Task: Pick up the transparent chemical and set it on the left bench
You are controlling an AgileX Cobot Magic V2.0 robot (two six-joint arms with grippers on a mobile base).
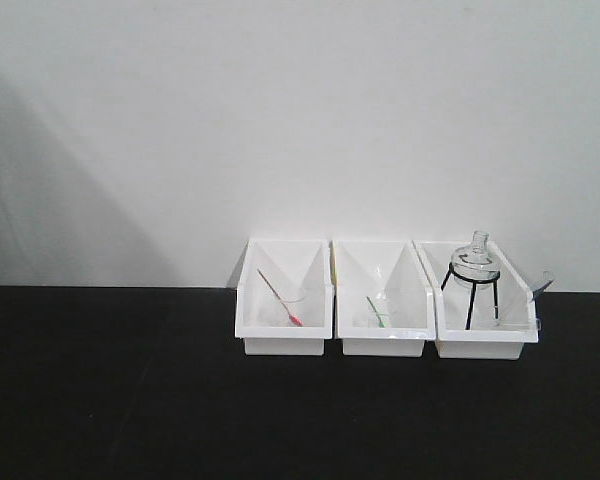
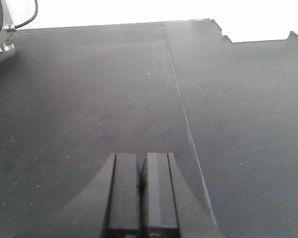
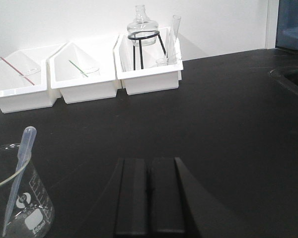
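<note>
The transparent chemical (image 3: 19,198), a small clear glass beaker with a translucent dropper leaning in it, stands on the black top at the lower left of the right wrist view. My right gripper (image 3: 149,161) is shut and empty, a little to the right of the beaker and not touching it. In the left wrist view my left gripper (image 2: 141,157) is shut and empty over the bare black top of the left bench (image 2: 89,99). The front view shows neither gripper nor the beaker, only the bench top (image 1: 100,380).
Three white bins (image 1: 385,345) stand in a row against the wall. The right one holds a round flask on a black tripod (image 3: 141,25) and a test tube (image 3: 176,32). The others hold beakers with a red dropper (image 1: 283,302) and a green dropper (image 1: 376,311). A seam (image 2: 181,99) crosses the top.
</note>
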